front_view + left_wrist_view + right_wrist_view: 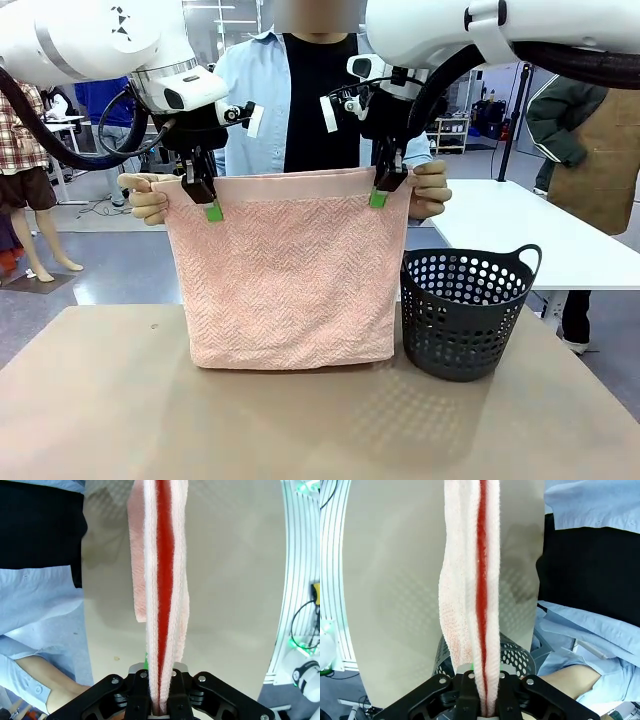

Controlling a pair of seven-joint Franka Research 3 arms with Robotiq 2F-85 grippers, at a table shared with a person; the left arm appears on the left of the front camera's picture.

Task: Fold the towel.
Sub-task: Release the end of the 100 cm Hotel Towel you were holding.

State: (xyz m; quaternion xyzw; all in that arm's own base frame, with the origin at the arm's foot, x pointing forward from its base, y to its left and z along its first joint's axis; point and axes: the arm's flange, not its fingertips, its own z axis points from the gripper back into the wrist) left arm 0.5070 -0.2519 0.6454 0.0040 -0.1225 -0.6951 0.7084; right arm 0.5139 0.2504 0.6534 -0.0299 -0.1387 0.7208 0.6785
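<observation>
Tan table (100,400); dark grey basket (465,315) on it; towel (290,270) hem maybe touching.

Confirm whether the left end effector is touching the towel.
Touching. The left wrist view shows the towel clamped between the two sides of the left end effector.

Salmon-pink towel (290,270) — hanging doubled, upright, bottom edge touching table.

A tan table (90,400) spans the bottom of the frame. A white table (520,225) stands at middle right. Glossy grey floor (110,265) shows at middle left.
</observation>
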